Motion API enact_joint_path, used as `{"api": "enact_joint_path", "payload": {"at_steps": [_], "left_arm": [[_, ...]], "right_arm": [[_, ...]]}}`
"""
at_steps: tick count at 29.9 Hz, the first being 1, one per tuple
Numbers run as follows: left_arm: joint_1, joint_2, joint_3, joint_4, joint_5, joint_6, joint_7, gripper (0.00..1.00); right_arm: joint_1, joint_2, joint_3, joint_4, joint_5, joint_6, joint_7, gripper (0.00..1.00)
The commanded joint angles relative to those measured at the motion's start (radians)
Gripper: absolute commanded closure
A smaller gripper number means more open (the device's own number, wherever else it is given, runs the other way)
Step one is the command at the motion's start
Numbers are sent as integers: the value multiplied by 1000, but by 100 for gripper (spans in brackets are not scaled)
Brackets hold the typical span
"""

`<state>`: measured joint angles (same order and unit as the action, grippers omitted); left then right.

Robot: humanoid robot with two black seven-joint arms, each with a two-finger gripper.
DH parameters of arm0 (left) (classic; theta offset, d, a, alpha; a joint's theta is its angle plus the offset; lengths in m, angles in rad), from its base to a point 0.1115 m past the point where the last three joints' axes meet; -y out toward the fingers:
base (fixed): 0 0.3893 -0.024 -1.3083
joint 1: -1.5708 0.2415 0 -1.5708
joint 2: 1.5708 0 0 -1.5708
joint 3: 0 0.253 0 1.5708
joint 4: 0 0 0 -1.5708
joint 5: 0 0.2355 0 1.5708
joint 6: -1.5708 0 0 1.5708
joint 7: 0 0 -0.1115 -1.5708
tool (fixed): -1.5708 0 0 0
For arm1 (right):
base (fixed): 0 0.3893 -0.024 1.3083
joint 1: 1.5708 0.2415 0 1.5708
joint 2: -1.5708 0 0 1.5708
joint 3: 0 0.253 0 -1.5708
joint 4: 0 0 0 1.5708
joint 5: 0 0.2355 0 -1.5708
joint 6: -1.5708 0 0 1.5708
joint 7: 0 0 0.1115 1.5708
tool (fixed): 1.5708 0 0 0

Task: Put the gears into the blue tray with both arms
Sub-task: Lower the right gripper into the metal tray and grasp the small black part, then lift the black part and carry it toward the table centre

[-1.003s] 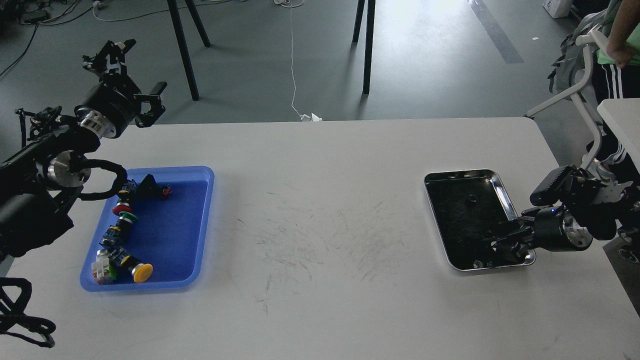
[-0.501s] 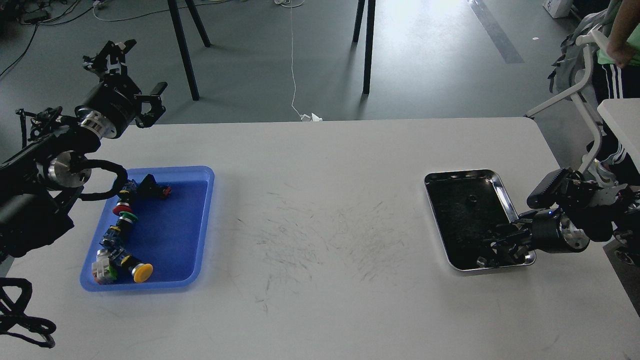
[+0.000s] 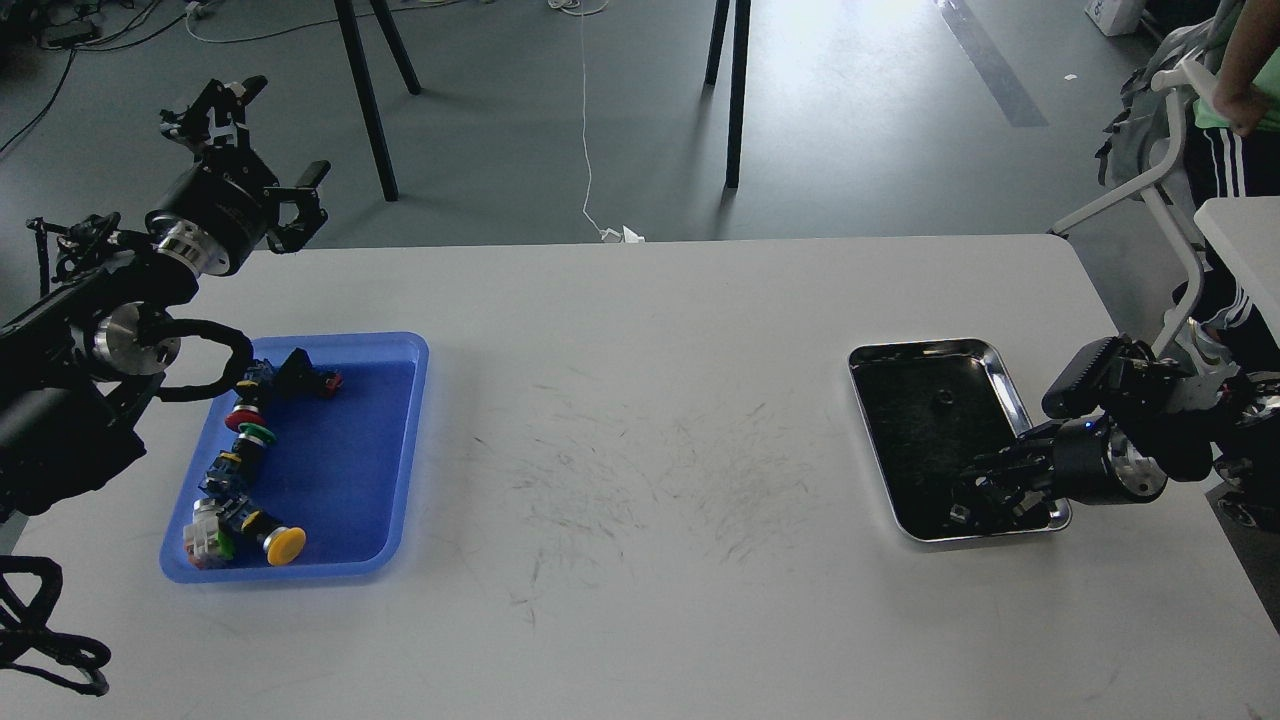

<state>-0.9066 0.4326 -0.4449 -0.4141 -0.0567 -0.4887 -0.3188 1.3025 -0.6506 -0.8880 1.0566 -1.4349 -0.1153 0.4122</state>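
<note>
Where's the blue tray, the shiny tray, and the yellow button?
Blue tray (image 3: 405, 440): head view, right rim.
Shiny tray (image 3: 920, 347): head view, far rim.
Yellow button (image 3: 288, 543): head view, its cap.

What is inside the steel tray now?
One small gear lies on the steel tray's dark floor. The right end effector covers the near corner, hiding anything beneath it.

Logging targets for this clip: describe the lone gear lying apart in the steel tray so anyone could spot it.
On the white table, look right to the shiny steel tray with the dark inside. In its far half lies a gear, tiny, black and round. It lies alone, well clear of the right pincer working at the tray's near end.
</note>
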Motion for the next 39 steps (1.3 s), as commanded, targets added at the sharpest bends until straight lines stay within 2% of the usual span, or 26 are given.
{"api": "enact_joint_path", "payload": {"at_steps": [1, 4, 13, 17, 23, 29, 39], "left_arm": [[0, 0, 0, 0, 2, 0, 0, 2], [3, 0, 0, 0, 2, 0, 0, 2], [2, 21, 0, 0, 2, 0, 1, 2], [2, 29, 0, -3, 0, 0, 7, 2], [2, 34, 5, -6, 3, 0, 14, 1], [2, 35, 9, -6, 5, 0, 14, 1], [-2, 38, 6, -8, 3, 0, 14, 1]], "right_arm": [[0, 0, 0, 0, -4, 0, 2, 92], [7, 0, 0, 3, -2, 0, 14, 97], [147, 28, 35, 17, 69, 6, 26, 98], [231, 113, 60, 20, 204, 10, 26, 98], [345, 319, 72, 2, 382, -10, 25, 97], [348, 475, 99, -41, 435, -82, 26, 97], [202, 637, 170, -52, 432, -303, 26, 98]]}}
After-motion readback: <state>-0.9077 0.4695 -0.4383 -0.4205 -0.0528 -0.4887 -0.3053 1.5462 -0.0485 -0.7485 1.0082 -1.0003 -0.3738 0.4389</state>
